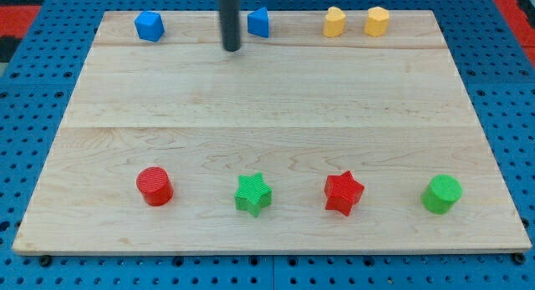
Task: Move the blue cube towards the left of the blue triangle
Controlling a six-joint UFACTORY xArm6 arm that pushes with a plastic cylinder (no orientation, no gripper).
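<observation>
Your blue cube (pixel 149 26) sits near the top-left corner of the wooden worktop (pixel 267 98), well apart from the blue triangle (pixel 258 22) to its right. Between them, just beside the triangle's left, my tip (pixel 231 48) rests on the board; this end effector is a plain rod, holding nothing. Further right along the top stand two yellow blocks (pixel 334 22) (pixel 376 21) (shapes hard to tell). Along the bottom you see a red cylinder (pixel 155 186), green star (pixel 252 194), red star (pixel 343 193) and green cylinder (pixel 441 194).

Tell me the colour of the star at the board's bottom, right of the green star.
Red star, clear in the camera view.
</observation>
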